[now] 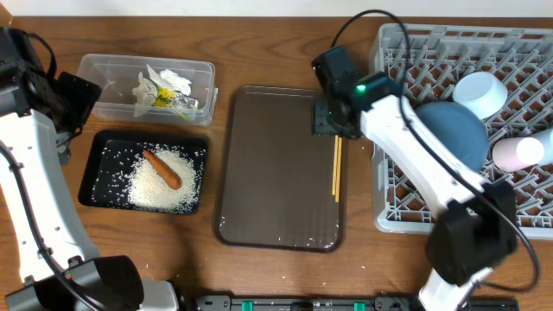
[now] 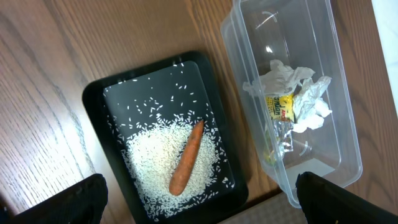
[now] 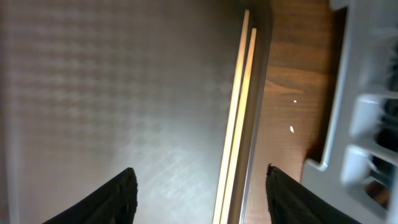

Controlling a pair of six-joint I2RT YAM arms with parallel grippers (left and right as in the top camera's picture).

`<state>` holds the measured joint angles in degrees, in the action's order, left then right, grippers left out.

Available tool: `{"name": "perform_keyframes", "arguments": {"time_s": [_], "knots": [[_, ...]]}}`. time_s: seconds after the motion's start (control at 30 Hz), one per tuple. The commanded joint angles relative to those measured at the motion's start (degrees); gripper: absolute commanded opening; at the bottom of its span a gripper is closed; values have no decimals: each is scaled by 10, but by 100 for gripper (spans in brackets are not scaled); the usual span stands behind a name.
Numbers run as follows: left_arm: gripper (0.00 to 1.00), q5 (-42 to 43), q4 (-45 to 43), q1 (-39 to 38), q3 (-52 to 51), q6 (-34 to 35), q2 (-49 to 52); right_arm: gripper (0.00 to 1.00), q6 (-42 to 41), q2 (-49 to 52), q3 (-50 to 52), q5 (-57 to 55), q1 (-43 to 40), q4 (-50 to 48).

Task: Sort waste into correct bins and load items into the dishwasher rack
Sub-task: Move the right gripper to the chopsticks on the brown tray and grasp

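Grained, varnished wooden table (image 1: 259,43). The brown serving tray (image 1: 276,190) looks finely dimpled, semi-matt plastic; on it lie smooth pale wooden chopsticks (image 1: 337,173). Left of it, a clear glossy plastic tub (image 1: 108,86) holds crumpled paper (image 1: 170,80).

The wooden surface (image 1: 259,43) carries four things directly. At the left sit a clear plastic tub (image 1: 117,82) and, on the robot's side of it, a shallow black tray (image 1: 97,186) — close, with a thin gap of wood between. A larger dark-brown serving tray (image 1: 276,173) lies in the middle, and the grey dishwasher rack (image 1: 399,203) fills the right side — a bare strip separates them, with two pale specks (image 3: 291,129) on it.
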<state>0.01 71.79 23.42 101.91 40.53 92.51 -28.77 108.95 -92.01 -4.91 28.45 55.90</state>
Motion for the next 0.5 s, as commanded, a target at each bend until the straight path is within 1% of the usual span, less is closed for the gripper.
{"name": "perform_keyframes", "arguments": {"time_s": [0.0,0.13,0.3,0.47], "knots": [[99,-5,2,2,2,5,2,60,-25,33,-6,-21,-2,-7],[99,-5,2,2,2,5,2,59,-25,66,-6,8,-3,-12],[99,-5,2,2,2,5,2,59,-38,102,-6,7,2,-14],[99,-5,2,2,2,5,2,55,-59,136,-6,15,1,-23]]}}
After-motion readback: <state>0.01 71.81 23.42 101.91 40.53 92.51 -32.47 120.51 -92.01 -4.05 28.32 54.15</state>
